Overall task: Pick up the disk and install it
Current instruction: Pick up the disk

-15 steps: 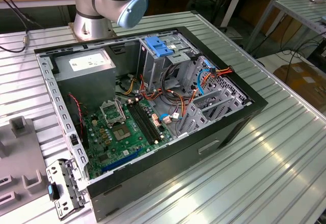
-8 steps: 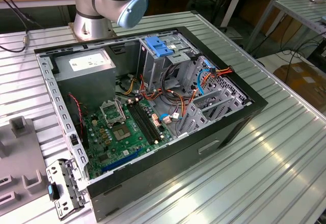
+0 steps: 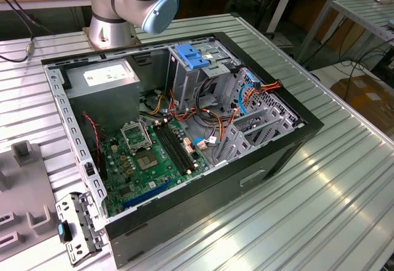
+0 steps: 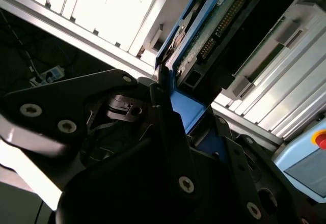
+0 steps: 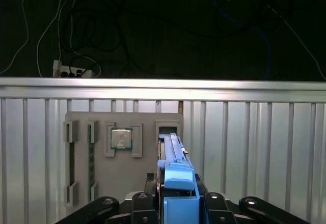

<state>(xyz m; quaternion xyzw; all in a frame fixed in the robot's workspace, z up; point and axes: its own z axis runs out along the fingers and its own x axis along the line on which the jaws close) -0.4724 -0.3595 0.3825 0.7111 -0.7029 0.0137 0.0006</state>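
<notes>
Black fingers of gripper pressed tight on both sides of blue plastic carrier, pinching disk, seen in both wrist views. Disk held on edge, flat and silver, green circuit side with pin connectors exposed. Far end at slot in grey fixture plate, beside square processor chip and memory stick. Ribbed aluminium table beneath. Exterior view: open black computer case, green motherboard inside.
</notes>
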